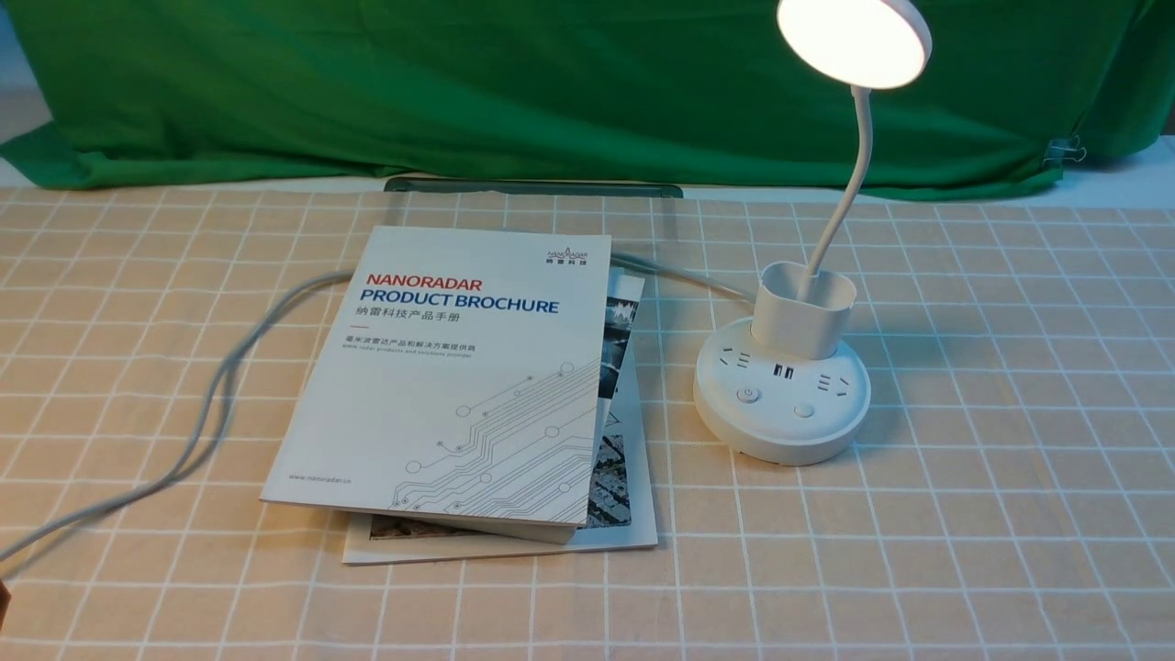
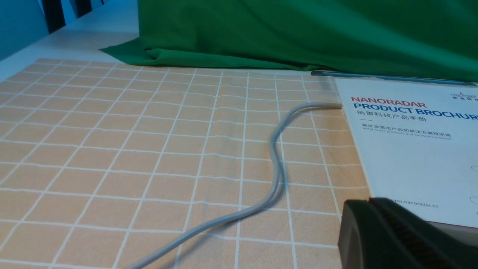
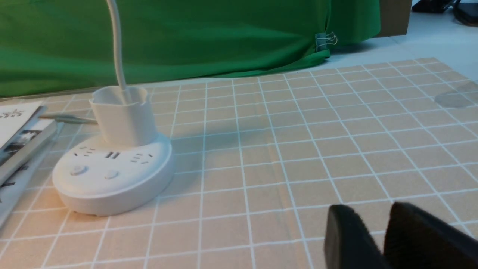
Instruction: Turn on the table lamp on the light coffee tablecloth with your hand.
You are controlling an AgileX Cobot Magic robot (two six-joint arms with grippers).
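Note:
The white table lamp point(image 1: 780, 404) stands right of centre on the light coffee tablecloth point(image 1: 964, 505). Its round head point(image 1: 854, 41) glows brightly. Two buttons point(image 1: 749, 396) sit on the front of the puck base. Neither arm shows in the front view. In the right wrist view, my right gripper point(image 3: 368, 213) hovers low over bare cloth, well to the side of the lamp base point(image 3: 112, 175), open with a gap between its fingers and nothing in them. My left gripper point(image 2: 368, 203) is shut and empty, near the corner of a brochure point(image 2: 410, 157).
Three stacked brochures point(image 1: 459, 376) lie left of the lamp. The lamp's grey cable point(image 1: 220, 386) runs from under them to the left edge. A green cloth point(image 1: 551, 83) hangs along the back, held by a binder clip point(image 3: 325, 39).

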